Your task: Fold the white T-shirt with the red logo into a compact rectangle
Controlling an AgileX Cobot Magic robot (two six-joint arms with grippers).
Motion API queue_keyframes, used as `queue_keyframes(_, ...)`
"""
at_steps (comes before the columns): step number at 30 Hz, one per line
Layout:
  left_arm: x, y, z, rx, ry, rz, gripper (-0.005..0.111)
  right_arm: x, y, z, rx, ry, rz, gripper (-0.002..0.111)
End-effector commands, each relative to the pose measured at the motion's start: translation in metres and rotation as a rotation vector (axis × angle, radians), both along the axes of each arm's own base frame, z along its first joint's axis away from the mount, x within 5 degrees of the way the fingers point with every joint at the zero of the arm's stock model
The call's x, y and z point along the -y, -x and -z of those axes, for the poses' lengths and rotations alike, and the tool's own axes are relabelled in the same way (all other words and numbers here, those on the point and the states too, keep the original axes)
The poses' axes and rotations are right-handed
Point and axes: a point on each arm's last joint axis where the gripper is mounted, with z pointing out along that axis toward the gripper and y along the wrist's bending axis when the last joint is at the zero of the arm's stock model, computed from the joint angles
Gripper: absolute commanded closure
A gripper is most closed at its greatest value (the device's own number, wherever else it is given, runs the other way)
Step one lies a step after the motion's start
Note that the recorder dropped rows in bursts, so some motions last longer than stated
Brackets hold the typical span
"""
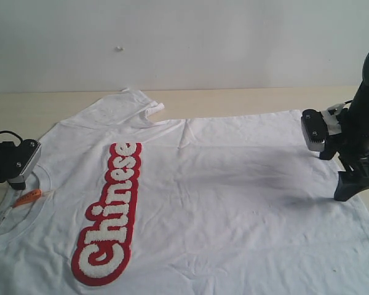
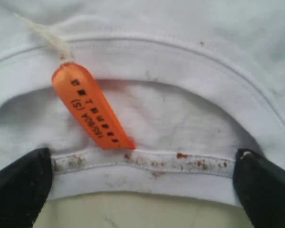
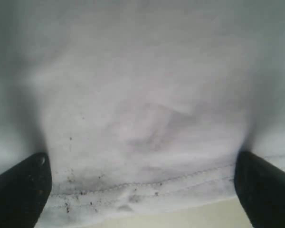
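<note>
One white T-shirt (image 1: 234, 184) is lying on one bench (image 1: 246, 98), carrying one red logo (image 1: 111, 215) of seven letters and one orange tag (image 2: 90, 107). Two arms are showing, the left end effector (image 2: 142, 187) and the right end effector (image 3: 142, 190), each showing two dark fingers (image 2: 19, 187).

A plain, pale grey-white wall (image 1: 234, 37) fills the back of the scene, with one small light speck (image 1: 119, 47) on its left half. Below it runs a light beige, wood-toned tabletop (image 1: 246, 98), matte and smooth, meeting the wall in a straight, level line. The light is soft and even, casting only faint, blurred shadows.
</note>
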Motion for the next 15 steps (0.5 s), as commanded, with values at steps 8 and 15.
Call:
queue_keyframes(8, -0.0016, 0.0031, 0.0140, -0.040, -0.009, 0.006, 0.003, 0.0016, 0.0043, 0.0113, -0.050, 0.002, 0.007, 0.003)
queue_keyframes(15, -0.0016, 0.0031, 0.0140, -0.040, -0.009, 0.006, 0.003, 0.0029, 0.0008, 0.0115, -0.012, 0.017, 0.005, 0.003)
